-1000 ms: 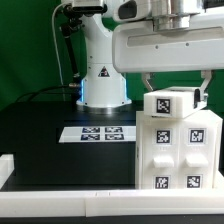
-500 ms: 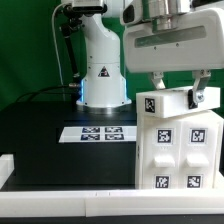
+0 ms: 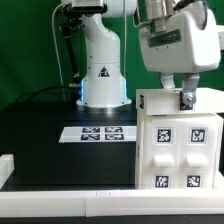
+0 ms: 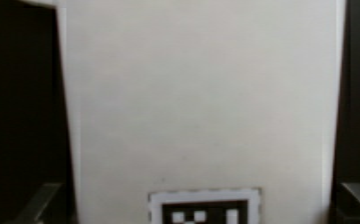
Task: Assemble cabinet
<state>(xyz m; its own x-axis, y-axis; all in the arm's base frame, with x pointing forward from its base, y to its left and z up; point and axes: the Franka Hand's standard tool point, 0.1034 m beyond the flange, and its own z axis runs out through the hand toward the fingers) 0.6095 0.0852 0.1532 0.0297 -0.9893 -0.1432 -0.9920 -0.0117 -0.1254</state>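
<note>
While the gripper (image 3: 178, 92) hangs right over the top of the cabinet (image 3: 178, 150), its fingers (image 3: 186, 97) stand spread to either side of the cabinet's top and grip it; the wrist view shows both fingertips (image 4: 42, 200) against its two sides. The cabinet stands upright on the black table (image 3: 50, 140), close to the table's front edge, toward the exterior view's right; its right side is cut off by the frame.

Progress, as a judgement: looks late. Two tall tagged panels sit in the front face, side by side, both roughly flush, no empty compartment in sight. No loose parts lie on the visible tabletop. The top surface looks flat and closed in the wrist view, one tag (image 4: 205, 210) at its edge. What is left is probably only a final seat or push, or a release and retreat; the back and far side of the cabinet are hidden, so I can't confirm those.

The marker board (image 3: 100, 132) lies flat near the middle of the table, well apart from the cabinet. The raised white border (image 3: 60, 178) runs along the front edge, untouched.
</note>
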